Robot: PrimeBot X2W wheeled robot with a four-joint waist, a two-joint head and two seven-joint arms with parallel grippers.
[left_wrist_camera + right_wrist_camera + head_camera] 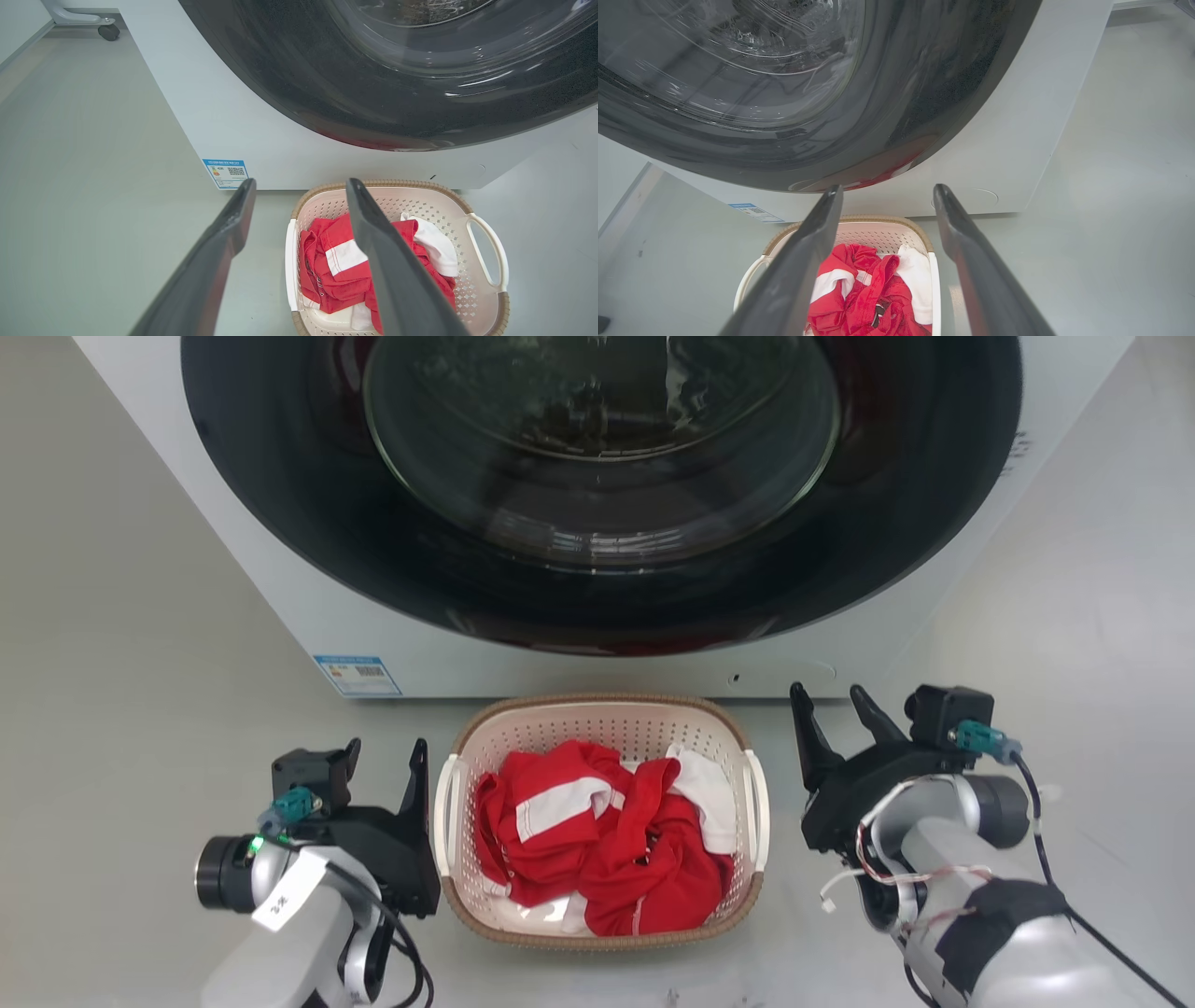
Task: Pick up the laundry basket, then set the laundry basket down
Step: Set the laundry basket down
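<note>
The laundry basket [607, 723] sits on the floor [140, 663], close in front of the white washer [373, 635], just below its round dark door [597, 476]. It holds a crumpled heap of red and white clothes [607, 840]. My left end effector [385, 751] is low on the basket's left side with its fingers spread wide and nothing between them. Its inner finger stands just beside the white side handle [446, 812] – I cannot tell whether it touches. In the left wrist view, that end effector [301, 183] points toward the washer's base, and the near handle [290, 266] shows in the gap between the two fingers, ungripped. My right end effector [827, 695] is on the basket's other side, likewise wide open and empty, with a strip of bare floor between it and the right handle [758, 812]. The right wrist view shows the same end effector [887, 187] aimed over the basket's far corner at the washer's lower panel – a small blue label [358, 675] is stuck near that panel's left edge.
</note>
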